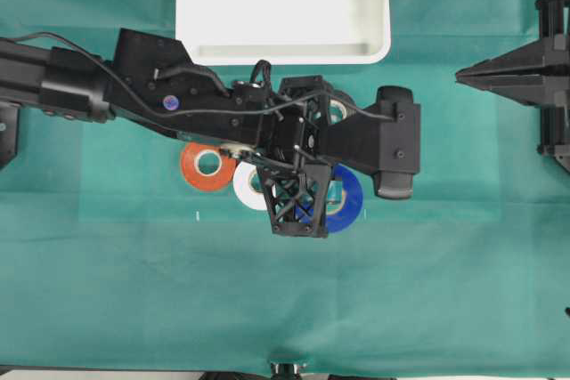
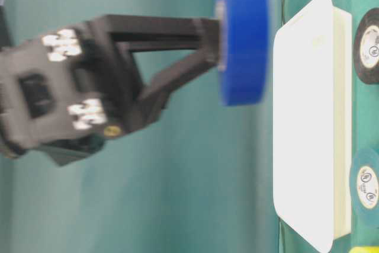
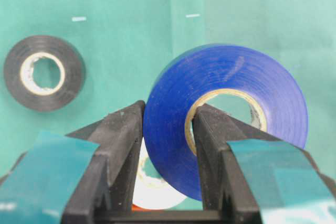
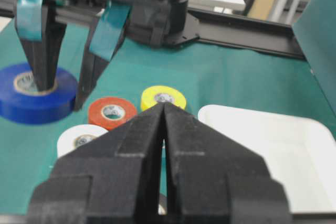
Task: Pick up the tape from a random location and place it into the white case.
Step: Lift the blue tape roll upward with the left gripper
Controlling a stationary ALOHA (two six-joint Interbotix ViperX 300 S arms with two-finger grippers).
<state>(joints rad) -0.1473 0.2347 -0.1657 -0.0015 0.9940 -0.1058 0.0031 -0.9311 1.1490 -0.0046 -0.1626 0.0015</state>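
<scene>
The white roll (image 3: 152, 184) is largely hidden behind the left gripper's fingers (image 3: 118, 145). The yellow roll (image 2: 364, 249) is cut off at the table-level view's bottom edge.

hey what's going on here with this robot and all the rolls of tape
The left gripper is clamped on the bright royal-blue roll of tape, one finger inside the pale core and one outside the wall. The roll is held well above the green cloth. The large shallow white plastic case lies further back with nothing in it. The orange roll and the white roll lie nearby, along with black, yellow and teal ones. The right gripper sits shut off to the side.
</scene>
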